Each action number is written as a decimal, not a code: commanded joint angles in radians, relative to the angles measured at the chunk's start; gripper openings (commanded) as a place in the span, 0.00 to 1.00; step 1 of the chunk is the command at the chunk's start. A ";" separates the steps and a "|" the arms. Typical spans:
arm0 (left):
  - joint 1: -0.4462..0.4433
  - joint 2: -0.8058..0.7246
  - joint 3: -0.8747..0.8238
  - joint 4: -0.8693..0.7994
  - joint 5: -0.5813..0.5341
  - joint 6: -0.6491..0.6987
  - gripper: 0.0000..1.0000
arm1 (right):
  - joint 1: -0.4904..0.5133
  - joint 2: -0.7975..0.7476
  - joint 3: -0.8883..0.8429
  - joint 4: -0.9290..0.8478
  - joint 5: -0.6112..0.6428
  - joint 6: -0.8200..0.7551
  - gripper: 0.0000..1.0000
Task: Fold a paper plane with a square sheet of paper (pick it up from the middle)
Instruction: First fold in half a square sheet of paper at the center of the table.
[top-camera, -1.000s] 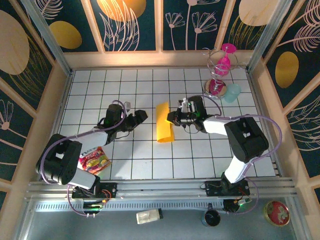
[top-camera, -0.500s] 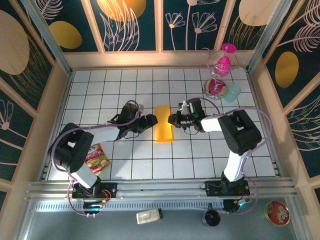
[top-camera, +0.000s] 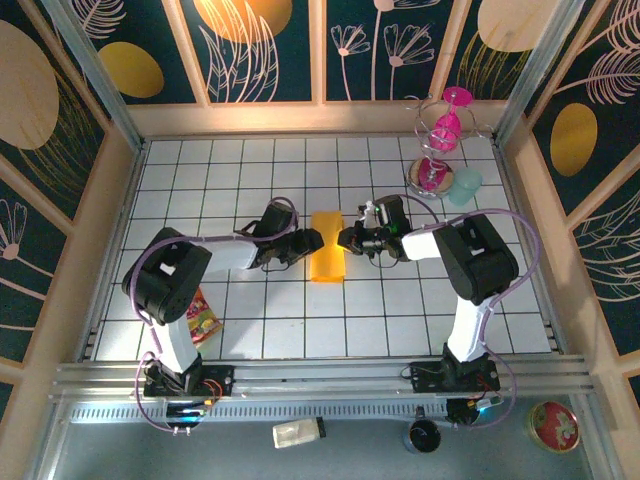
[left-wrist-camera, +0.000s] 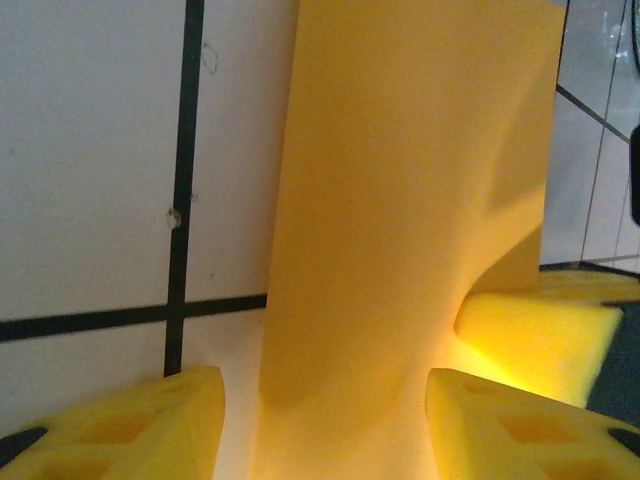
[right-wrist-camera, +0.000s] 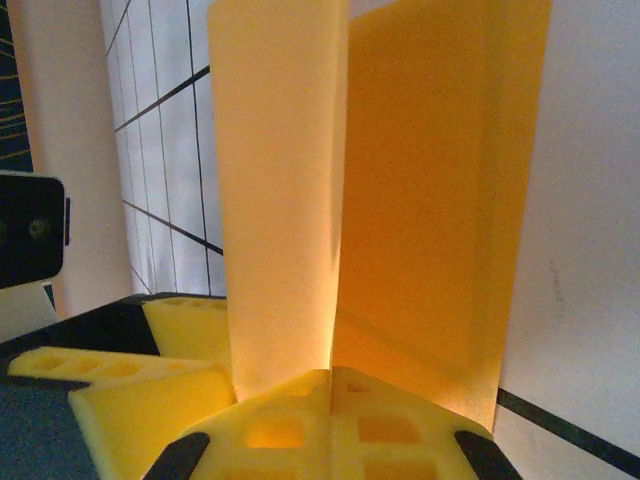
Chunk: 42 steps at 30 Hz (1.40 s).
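1. Right pincer is clamped fully closed on the square sheet of paper. Its yellow pads meet with the paper's edge nipped in the seam between them. Two orange-yellow layers rise from the grip, splayed slightly apart.
2. Left pincer stands partly open about the opposite edge of the sheet. In its wrist view a strip of bare surface shows between the pad at the lower left and the paper. Whether the other pad touches the paper cannot be told.
3. From above, the two pincers face each other across the sheet, the left one at its left long edge and the right one at its right long edge.
4. The sheet is folded into a narrow strip. It lies near the middle of the white tiled desk, running front to back.
5. A red-yellow snack packet lies well apart, near the left arm's base.
6. Pink glasses on a wire stand sit at the far right corner.
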 joint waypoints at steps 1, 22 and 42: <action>-0.009 0.036 0.033 -0.060 -0.013 0.017 0.53 | -0.007 0.019 0.024 0.000 -0.034 -0.032 0.02; -0.017 0.118 0.040 -0.185 -0.144 0.128 0.28 | -0.128 -0.145 0.087 -0.263 0.158 -0.179 0.27; -0.021 0.230 -0.005 -0.195 -0.123 0.206 0.32 | -0.061 -0.110 0.021 -0.160 0.068 -0.171 0.26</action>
